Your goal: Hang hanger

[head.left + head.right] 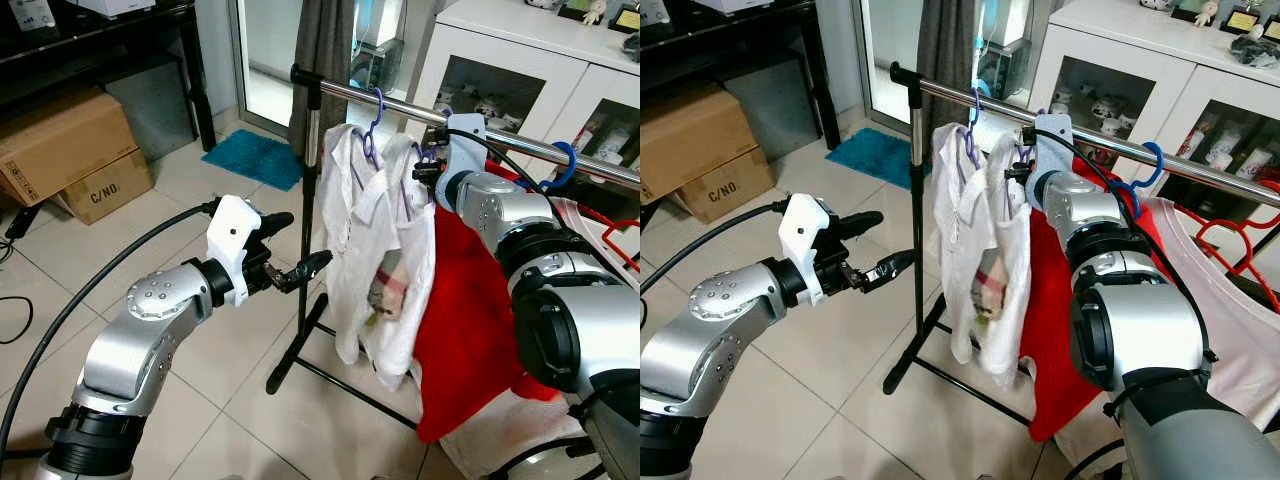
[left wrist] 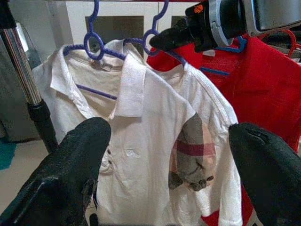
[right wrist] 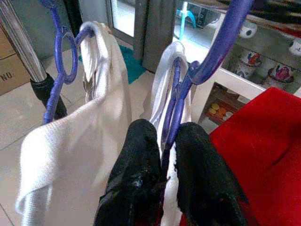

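Two grippers frame a clothes rail [image 1: 400, 103]. At left, the left gripper [image 1: 290, 250] hovers with fingers spread, apart from the white shirts [image 1: 375, 240]. At right, the right gripper [image 3: 162, 141] pinches a purple hanger [image 3: 181, 99] carrying one white shirt, up by the rail beside a red garment [image 1: 465, 320].

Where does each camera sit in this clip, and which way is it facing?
Left eye view: on the head, looking forward and down at the clothes rail; both silver arms show.
Right eye view: the stereo twin, same scene slightly shifted.
Left wrist view: looks along the open left claw at the white shirt.
Right wrist view: looks along the right claw, shut on the purple hanger.
Shared: both wrist views show the purple hanger and the red garment.
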`<state>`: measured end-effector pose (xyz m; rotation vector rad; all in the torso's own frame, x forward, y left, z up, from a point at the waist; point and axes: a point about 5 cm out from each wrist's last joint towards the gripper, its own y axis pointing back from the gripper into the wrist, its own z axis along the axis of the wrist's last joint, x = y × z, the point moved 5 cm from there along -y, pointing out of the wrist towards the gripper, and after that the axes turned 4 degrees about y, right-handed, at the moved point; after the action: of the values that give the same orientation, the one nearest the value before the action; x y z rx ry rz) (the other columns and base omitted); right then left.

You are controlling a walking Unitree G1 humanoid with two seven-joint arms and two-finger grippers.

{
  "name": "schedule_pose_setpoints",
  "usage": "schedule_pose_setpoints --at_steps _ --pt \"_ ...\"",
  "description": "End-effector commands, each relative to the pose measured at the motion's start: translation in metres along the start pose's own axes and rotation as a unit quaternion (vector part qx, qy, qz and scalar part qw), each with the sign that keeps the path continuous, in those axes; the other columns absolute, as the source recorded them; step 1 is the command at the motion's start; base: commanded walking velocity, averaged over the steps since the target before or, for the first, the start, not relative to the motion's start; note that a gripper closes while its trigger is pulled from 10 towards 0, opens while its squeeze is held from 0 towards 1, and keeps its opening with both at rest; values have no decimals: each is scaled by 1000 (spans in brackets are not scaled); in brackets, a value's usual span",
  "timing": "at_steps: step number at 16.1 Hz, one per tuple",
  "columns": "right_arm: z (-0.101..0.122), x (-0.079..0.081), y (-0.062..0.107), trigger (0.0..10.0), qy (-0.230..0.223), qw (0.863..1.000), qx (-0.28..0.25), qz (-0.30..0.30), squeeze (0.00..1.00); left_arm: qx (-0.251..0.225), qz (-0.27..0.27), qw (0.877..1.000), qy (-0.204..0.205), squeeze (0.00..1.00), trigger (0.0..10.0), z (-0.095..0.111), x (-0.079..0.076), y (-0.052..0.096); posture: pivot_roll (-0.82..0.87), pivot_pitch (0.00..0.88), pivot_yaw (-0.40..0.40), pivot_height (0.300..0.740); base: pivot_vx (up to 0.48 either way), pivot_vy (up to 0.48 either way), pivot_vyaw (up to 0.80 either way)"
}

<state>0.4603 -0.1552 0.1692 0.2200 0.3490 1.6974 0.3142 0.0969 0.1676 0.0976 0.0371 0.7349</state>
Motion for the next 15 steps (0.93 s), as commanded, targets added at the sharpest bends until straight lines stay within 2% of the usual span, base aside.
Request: schedule_pose_setpoints --at_steps 1,10,11,12,13,14,15 --pt "1 1 0 0 -3 1000 4 1 0 1 -5 1000 -7 0 10000 0 -4 -1 -36 0 -63 740 0 0 0" --pt "-3 2 -1 0 10 1000 5 -1 0 1 -5 1000 -6 0 10000 0 -4 -4 -40 0 -60 740 0 0 0" --pt "-3 3 -1 2235 17 1000 7 -1 0 1 -5 1000 -6 0 10000 0 -4 -4 -41 0 -61 740 0 0 0" --pt "-4 3 -1 10000 28 1000 10 -6 0 2 -4 1000 -7 0 10000 0 -4 -4 -42 0 -62 740 0 0 0" --pt "-3 3 -1 10000 27 1000 10 -8 90 2 -4 1000 -7 0 10000 0 -4 -4 -43 0 -62 740 0 0 0" --pt "-3 3 -1 10000 23 1000 11 -12 1000 2 -4 1000 -6 0 10000 -1 -4 -4 -43 0 -64 740 0 0 0" --pt "-5 2 -2 10000 23 999 15 -19 1000 2 -4 1000 -5 0 10000 -1 -5 -4 -42 0 -67 740 0 0 0"
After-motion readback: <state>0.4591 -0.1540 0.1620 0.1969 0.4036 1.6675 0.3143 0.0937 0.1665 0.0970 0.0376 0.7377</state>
